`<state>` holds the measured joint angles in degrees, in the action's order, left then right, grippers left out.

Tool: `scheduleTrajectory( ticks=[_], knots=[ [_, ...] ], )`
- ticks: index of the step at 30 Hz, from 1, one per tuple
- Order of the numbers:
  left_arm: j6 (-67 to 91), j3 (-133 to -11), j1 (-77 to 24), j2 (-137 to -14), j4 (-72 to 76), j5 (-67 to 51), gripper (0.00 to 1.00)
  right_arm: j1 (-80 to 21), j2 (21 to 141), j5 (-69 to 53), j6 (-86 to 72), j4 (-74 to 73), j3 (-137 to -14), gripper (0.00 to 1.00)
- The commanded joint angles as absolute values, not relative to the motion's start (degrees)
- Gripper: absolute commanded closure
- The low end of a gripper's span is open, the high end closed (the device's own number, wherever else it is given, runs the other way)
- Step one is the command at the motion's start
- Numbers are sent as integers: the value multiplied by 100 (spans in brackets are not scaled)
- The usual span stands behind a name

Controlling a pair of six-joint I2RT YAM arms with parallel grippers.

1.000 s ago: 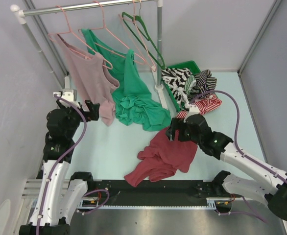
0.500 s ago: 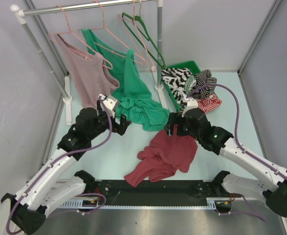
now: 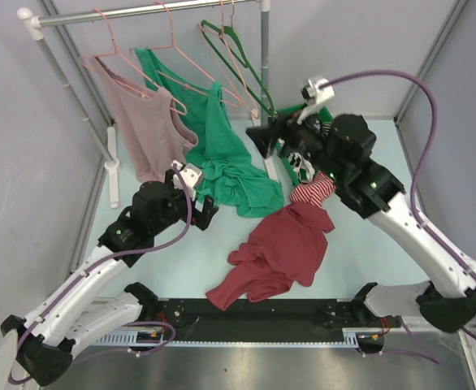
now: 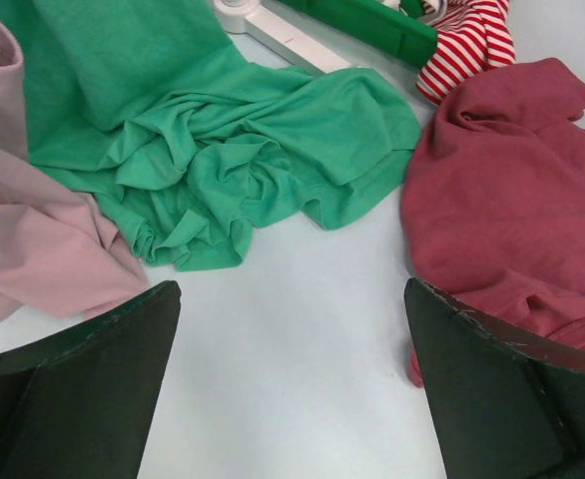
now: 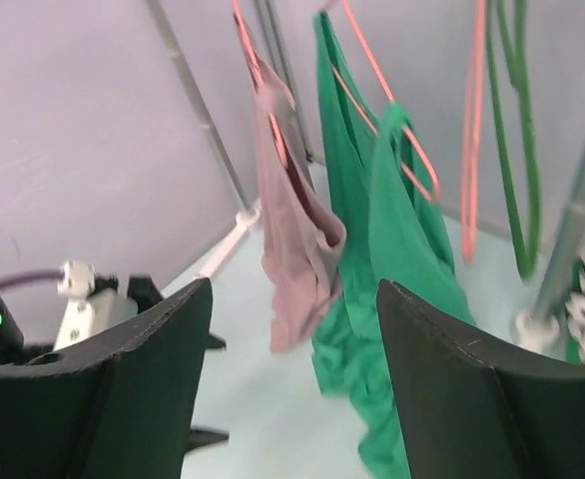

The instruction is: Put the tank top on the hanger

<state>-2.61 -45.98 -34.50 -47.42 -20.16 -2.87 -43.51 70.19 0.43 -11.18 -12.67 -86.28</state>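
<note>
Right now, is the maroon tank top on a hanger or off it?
Off: the tank top lies crumpled on the table, with nothing threaded through it.

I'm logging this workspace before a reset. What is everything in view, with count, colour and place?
rack: one, white-grey, back left
empty pink hanger: one, pink, on the rail
loaded pink hangers: two, pink, on the rail, inside the hung tops
dark green hanger: one, on the rail, rightmost
pale pink top: one, hanging leftmost
green top: one, bright green, hanging, hem pooled on the table
maroon tank top: one, crumpled on the table, front centre
striped clothes: at least two, red-white and black-white, at the bin
green bin: one, back right
table: one, pale blue
left gripper: open, empty, well above the table
right gripper: open, empty, up near the rack
</note>
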Motion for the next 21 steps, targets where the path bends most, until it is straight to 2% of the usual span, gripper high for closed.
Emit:
scheduleTrajectory(
  ticks=[1, 11, 21],
  knots=[
    [-325, -4702, -3489, -4702, -1977, -18, 1, -4184, 8058, -711, -712, -800, -9691, 29],
    [-290, -4711, -3489, -4623, -2021, -9, 1, -3578, 9780, -1002, -896, -984, -11345, 35],
    [-290, -4711, -3489, -4579, -2039, 158, 1, -3366, 10599, -853, -721, -1380, -12181, 35]
  ],
)
